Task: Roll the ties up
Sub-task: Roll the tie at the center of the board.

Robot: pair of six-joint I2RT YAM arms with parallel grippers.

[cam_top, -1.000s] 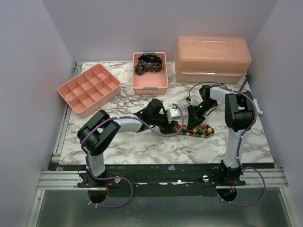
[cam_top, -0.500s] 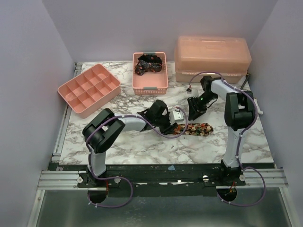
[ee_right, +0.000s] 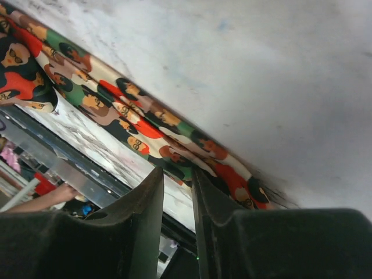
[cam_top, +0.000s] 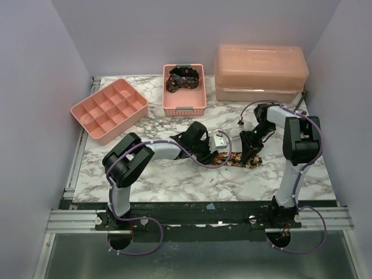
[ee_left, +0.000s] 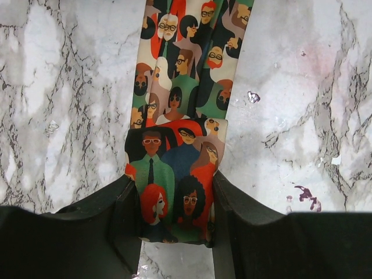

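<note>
Soft, limp printed cloth (probably slippery): my left gripper (ee_left: 174,197) clamps the tie (ee_left: 192,75) by its folded end, bottom centre; my right gripper (ee_right: 176,180) sits nearly closed, its hold unclear.

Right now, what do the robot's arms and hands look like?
Both the left arm and the right arm have black joints and pale grey links, with thin purple cables looping along them. A small green light glows on the right one. The left hand and the right hand each have two matte black, wedge-shaped fingers.
</note>
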